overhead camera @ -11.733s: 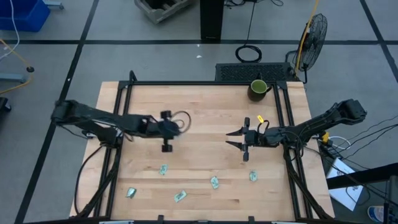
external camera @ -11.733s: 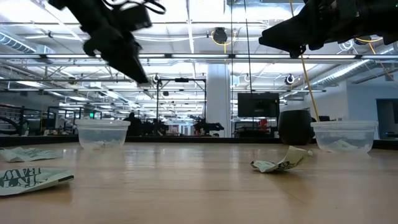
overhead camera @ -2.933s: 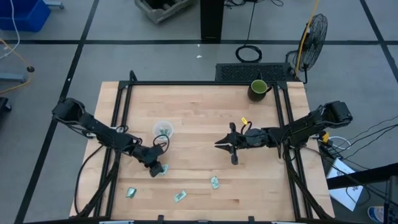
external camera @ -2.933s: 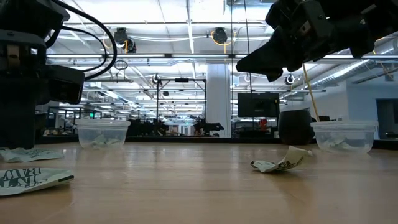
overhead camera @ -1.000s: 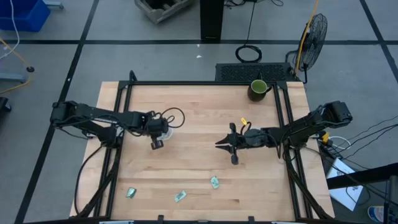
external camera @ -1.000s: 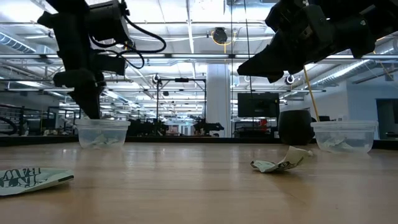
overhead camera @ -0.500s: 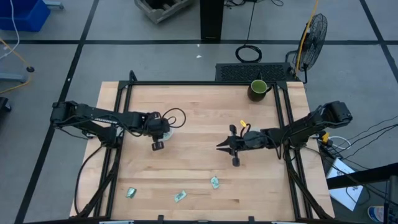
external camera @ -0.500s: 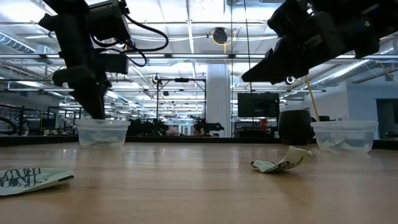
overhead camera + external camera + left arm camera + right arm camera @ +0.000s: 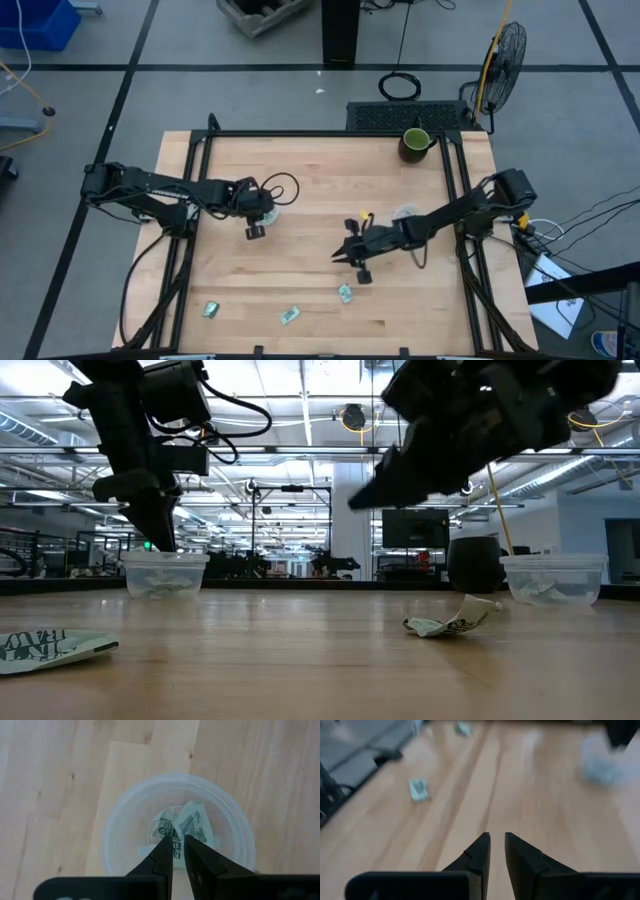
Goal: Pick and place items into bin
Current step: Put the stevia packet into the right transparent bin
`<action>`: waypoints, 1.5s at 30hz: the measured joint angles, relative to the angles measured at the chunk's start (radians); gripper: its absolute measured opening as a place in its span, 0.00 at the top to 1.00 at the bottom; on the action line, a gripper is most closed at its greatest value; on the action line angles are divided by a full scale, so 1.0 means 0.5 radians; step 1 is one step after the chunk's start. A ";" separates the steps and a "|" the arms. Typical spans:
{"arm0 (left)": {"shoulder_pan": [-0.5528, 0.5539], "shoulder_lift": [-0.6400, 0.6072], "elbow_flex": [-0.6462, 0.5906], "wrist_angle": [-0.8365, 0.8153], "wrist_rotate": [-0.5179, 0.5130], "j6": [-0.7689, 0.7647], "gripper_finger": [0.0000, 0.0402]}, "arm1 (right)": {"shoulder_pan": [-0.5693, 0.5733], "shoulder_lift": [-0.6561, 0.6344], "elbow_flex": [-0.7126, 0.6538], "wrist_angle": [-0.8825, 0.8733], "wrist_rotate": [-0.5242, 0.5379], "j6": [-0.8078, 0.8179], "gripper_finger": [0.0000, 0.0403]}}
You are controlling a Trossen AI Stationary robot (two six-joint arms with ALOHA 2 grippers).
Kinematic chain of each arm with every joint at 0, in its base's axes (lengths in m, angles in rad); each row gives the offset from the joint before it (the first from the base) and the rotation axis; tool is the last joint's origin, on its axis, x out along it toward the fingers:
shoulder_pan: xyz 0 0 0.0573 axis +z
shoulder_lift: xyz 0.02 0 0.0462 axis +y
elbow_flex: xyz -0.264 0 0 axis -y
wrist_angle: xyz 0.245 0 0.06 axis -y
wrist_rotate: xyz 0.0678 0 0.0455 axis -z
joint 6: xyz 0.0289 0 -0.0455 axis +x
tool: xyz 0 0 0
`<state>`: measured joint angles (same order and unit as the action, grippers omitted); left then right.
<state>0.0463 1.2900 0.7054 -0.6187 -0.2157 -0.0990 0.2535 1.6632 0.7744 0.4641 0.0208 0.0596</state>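
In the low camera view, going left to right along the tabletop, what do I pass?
Flat packet at the left edge → clear bin → crumpled packet → dark mug → second clear bin.

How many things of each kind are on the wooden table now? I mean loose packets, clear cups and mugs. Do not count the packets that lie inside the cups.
loose packets: 3
clear cups: 2
dark green mug: 1
Total: 6
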 joint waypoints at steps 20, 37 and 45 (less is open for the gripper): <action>0.000 -0.002 0.001 -0.025 -0.007 -0.005 0.87 | 0.402 0.312 0.193 -0.290 0.065 0.048 0.64; -0.006 -0.002 0.001 -0.012 -0.006 -0.017 0.87 | 0.414 0.610 0.200 -0.066 0.222 0.118 0.67; -0.006 -0.002 0.001 -0.011 -0.006 -0.018 0.87 | 0.416 0.614 0.196 -0.088 0.214 0.081 0.86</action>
<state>0.0434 1.2892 0.7059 -0.6243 -0.2188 -0.1078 0.4614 1.9704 0.8722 0.4201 0.1276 0.1002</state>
